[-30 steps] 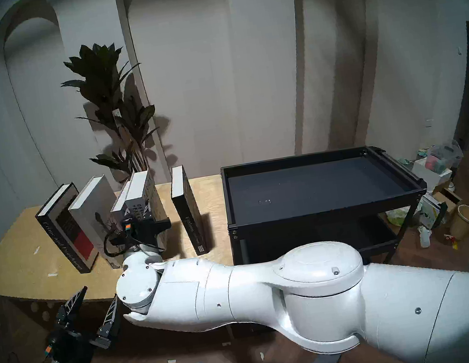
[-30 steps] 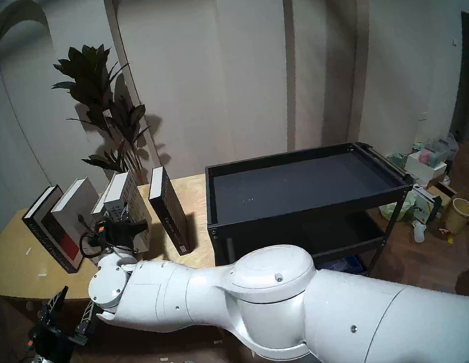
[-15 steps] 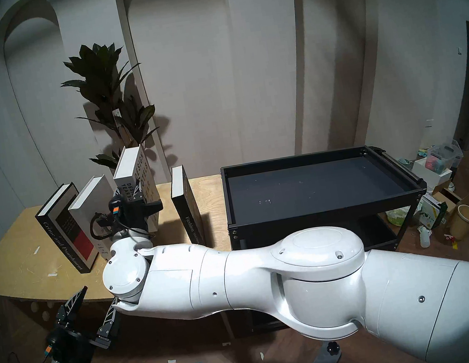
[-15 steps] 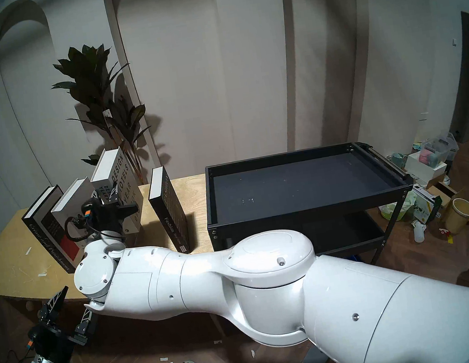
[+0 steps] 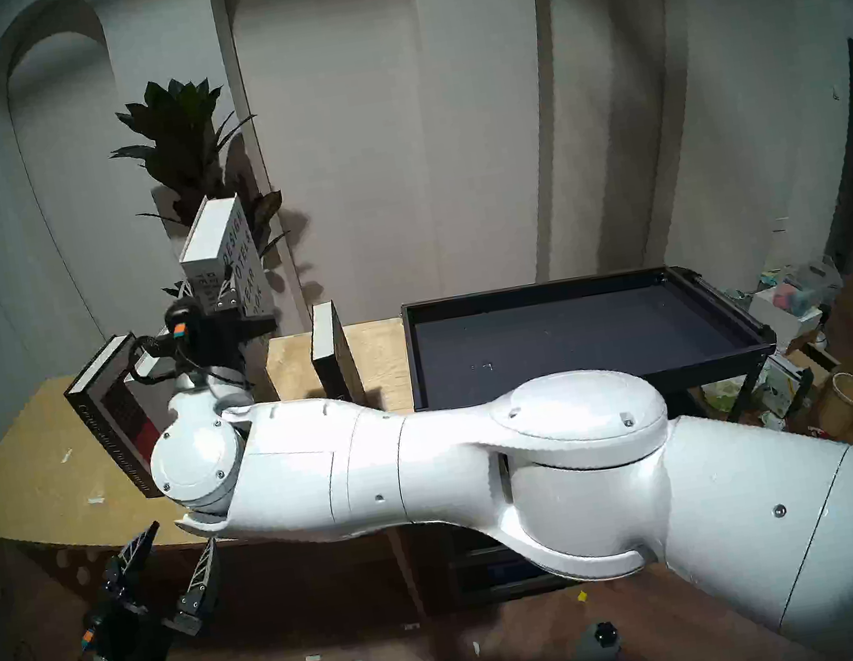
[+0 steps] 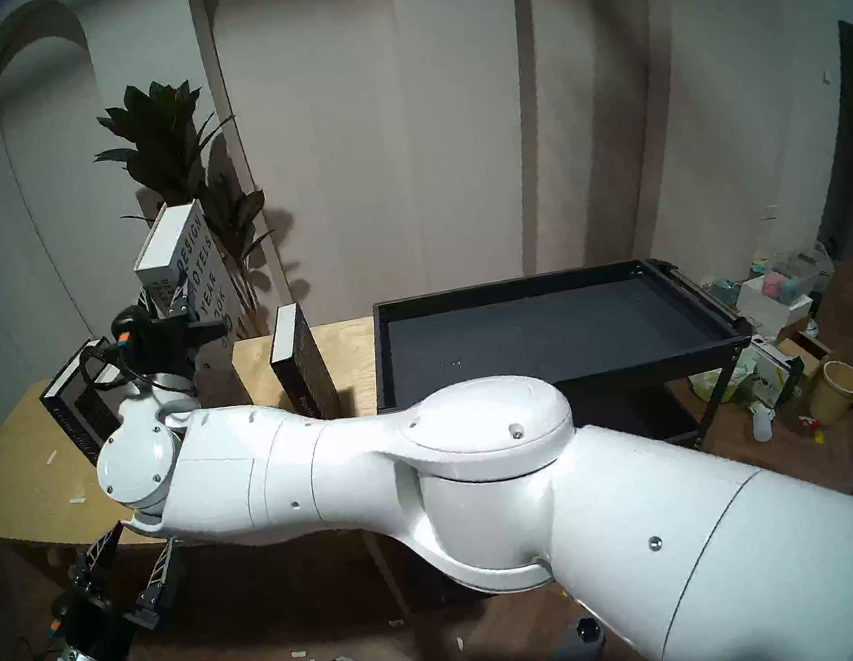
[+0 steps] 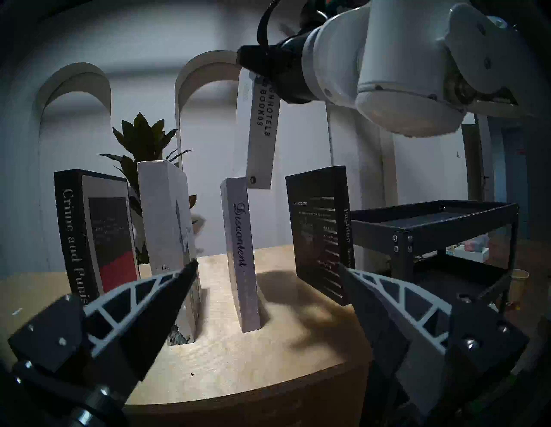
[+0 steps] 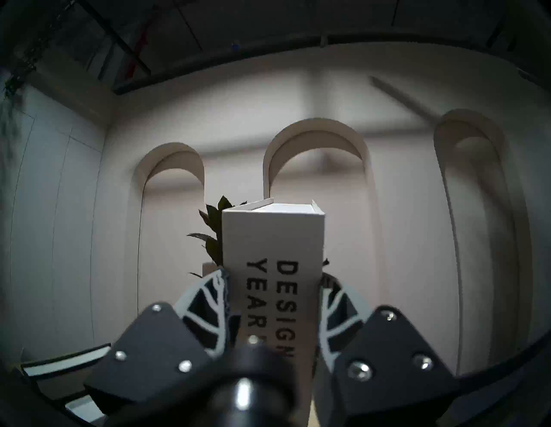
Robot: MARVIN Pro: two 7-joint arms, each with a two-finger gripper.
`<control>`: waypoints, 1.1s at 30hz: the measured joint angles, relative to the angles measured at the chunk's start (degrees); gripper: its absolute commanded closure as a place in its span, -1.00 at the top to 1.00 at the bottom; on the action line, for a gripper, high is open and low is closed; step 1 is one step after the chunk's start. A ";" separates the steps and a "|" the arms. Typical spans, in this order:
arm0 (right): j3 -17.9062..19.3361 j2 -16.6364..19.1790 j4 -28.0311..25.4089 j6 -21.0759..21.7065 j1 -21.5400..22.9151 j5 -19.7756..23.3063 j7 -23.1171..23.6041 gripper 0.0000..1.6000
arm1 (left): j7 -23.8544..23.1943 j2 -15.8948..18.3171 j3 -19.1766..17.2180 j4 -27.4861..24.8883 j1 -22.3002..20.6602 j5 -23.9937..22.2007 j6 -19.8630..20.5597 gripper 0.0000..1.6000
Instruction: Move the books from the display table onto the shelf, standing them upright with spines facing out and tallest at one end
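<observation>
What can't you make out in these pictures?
- Head views: the right arm covers the lower spines of "Fashion" and "Crime and Punishment".
- Right wrist view: the gripper hides the Design Hotels book's lower spine.
- Left wrist view: small print on "Fashion" is unreadable.

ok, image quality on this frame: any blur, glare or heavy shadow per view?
Head views: dim, dark fisheye rim, white right arm bright, black metal shelf readable. Left wrist: light plywood table carries hard book shadows; white "Design Hotels" book spine legible. Right wrist: right gripper base soft, spine lettering sharp.
</observation>
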 measured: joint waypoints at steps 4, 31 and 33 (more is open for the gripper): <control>1.21 -0.05 -0.80 0.40 2.02 -1.20 -1.71 -1.00 | -0.01 -0.01 -0.01 -0.01 0.00 0.00 0.00 1.00; 9.79 10.10 -10.59 7.07 9.43 -12.91 -13.97 -1.00 | -0.04 -0.12 -0.08 0.01 0.08 0.02 0.01 1.00; 10.32 11.21 -10.15 7.49 9.29 -13.00 -13.97 -1.00 | -0.05 -0.12 -0.08 0.05 0.08 0.02 0.01 1.00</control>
